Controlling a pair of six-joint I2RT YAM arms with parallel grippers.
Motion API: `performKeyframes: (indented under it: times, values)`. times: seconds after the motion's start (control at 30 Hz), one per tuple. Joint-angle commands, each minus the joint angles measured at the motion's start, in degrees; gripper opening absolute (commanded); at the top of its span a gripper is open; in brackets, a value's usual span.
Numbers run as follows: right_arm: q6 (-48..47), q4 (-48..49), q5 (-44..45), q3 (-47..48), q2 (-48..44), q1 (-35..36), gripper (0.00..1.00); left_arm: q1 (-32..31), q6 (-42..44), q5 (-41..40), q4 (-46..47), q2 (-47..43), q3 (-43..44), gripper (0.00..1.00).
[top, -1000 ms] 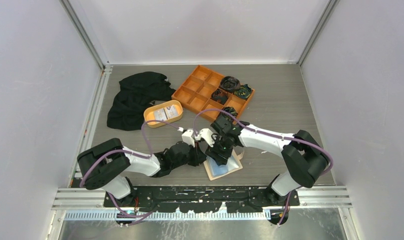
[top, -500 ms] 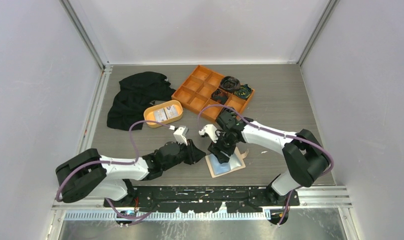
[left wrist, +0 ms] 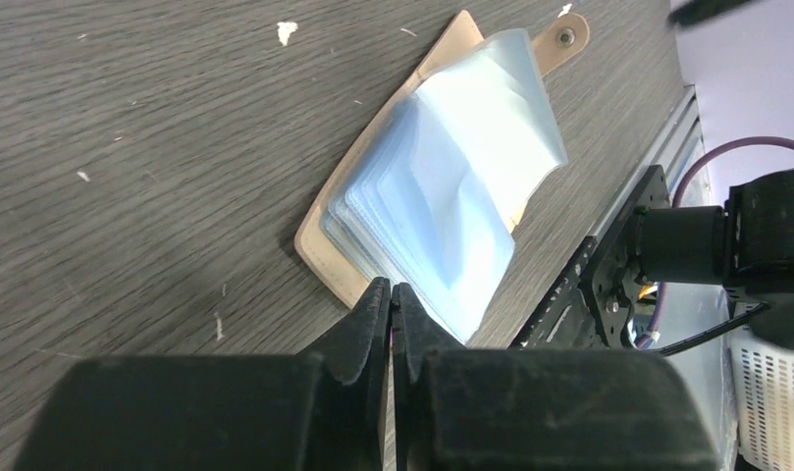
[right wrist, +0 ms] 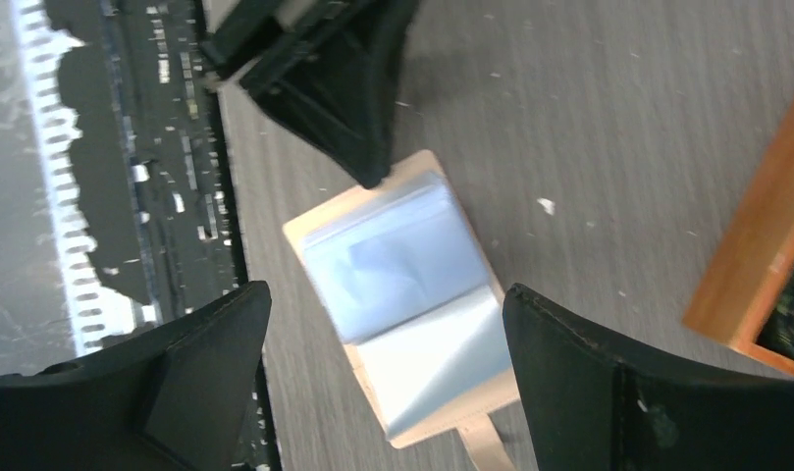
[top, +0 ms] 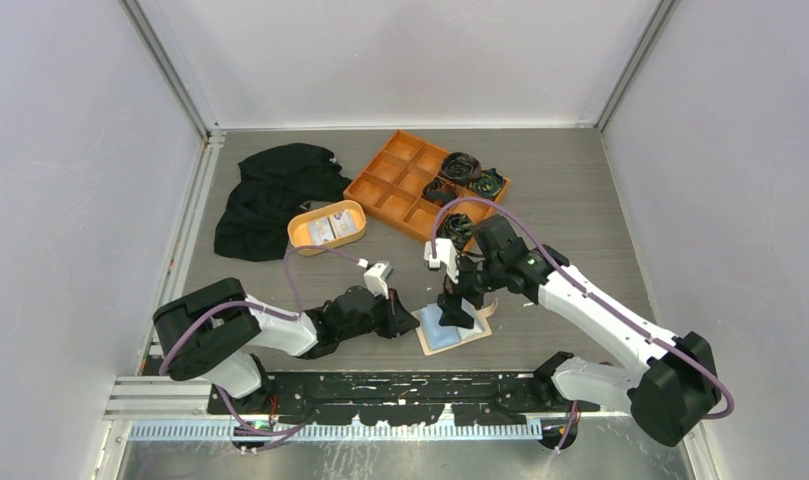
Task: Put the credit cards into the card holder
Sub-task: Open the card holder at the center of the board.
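We see a grey wood-grain bench point(top: 580, 200) from above, with a black cloth point(top: 270, 195) at the far left and an orange divided tray point(top: 405, 185) at the far middle. Between them, a little nearer, sits an oval orange dish point(top: 298, 233) holding credit cards point(top: 330, 226). The card holder point(top: 452, 330) lies open at the near middle, its clear sleeves fanned upward. The right jaws hang wide open and empty above it. The left jaws are closed on nothing we can see, tips at its left edge. We judge no card is in hand, and both hands are still busy at the card holder.
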Motion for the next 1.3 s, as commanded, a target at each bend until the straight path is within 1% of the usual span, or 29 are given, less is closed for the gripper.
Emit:
performKeyframes:
  times: [0.0, 0.17, 0.23, 0.3, 0.43, 0.63, 0.83, 0.93, 0.97, 1.1, 1.27]
  values:
    - [-3.07, 2.75, -6.04, -2.97, 0.09, 1.83, 0.92, -0.54, -0.55, 1.23, 5.81, 0.95, 2.69, 0.04]
    - [1.33, 3.06, 5.30, -0.37, 9.88, 5.78, 0.86, -1.38, -0.59, 0.88, 6.09, 3.14, 4.09, 0.03]
    - [3.73, 4.76, 9.62, -0.08, 12.42, 6.99, 0.87, -1.51, -0.65, 0.37, 6.28, 3.90, 4.19, 0.03]
    - [5.66, 6.25, 13.25, -0.26, 13.87, 8.04, 0.92, -1.50, -0.66, -1.49, 6.30, 4.25, 3.66, 0.03]
    - [7.35, 7.98, 16.62, -0.27, 15.24, 10.09, 0.99, -1.50, -1.11, -5.52, 6.33, 4.02, 1.45, 0.01]
    - [7.68, 9.39, 21.07, -0.11, 17.84, 13.77, 1.00, -1.40, -1.97, -7.80, 9.47, 4.14, -1.29, 0.00]
    - [7.85, 9.61, 22.77, -0.27, 19.64, 15.31, 0.99, -1.43, -2.58, -9.16, 14.97, 4.48, -4.43, 0.00]
    - [7.41, 9.34, 23.50, -0.16, 20.14, 15.68, 0.99, -1.39, -2.59, -9.48, 15.76, 3.96, -5.31, 0.00]
    - [7.22, 9.09, 23.95, -0.11, 20.30, 15.66, 0.99, -1.40, -2.59, -9.50, 15.79, 3.68, -5.49, 0.00]
    - [6.10, 8.65, 25.77, -0.12, 20.48, 15.73, 0.91, -1.42, -2.37, -9.45, 15.71, 2.50, -6.04, 0.00]
    - [5.24, 7.43, 27.36, 0.54, 21.29, 15.73, 0.76, -1.46, -2.24, -7.74, 16.05, 2.25, -5.97, 0.00]
